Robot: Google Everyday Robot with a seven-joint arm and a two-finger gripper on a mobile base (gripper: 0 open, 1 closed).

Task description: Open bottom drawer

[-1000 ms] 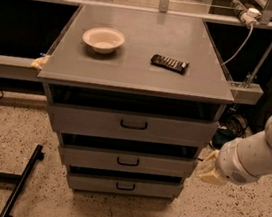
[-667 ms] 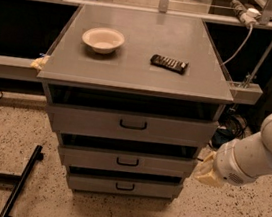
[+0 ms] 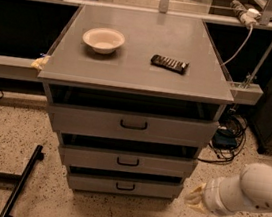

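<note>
camera view: a grey cabinet stands on a speckled floor (image 3: 0, 142), three drawers stacked under its tabletop (image 3: 140, 78). the bottom drawer (image 3: 95, 182) sits lowest, just above the floor, its small dark handle (image 3: 125, 186) at the centre of a shallow front that lies set back under the middle drawer (image 3: 93, 157) and the top drawer (image 3: 89, 120). the gripper (image 3: 195, 197) hangs low beside the cabinet's right side, level with the bottom drawer and apart from it, at the end of a white arm (image 3: 253, 190) coming in from the right; whether it is released or clenched cannot be told. it grasps nothing that shows.

on the tabletop, a pale bowl (image 3: 103, 40) rests near the left edge and a dark remote (image 3: 169, 63) lies right of centre, toward the front.

to do the step well, the gripper would likely need to swing round to the front, meet the handle squarely at its height, close on the bar, then pull straight out, without catching the middle drawer's lip above.

no brand, label or writing can be read.
</note>
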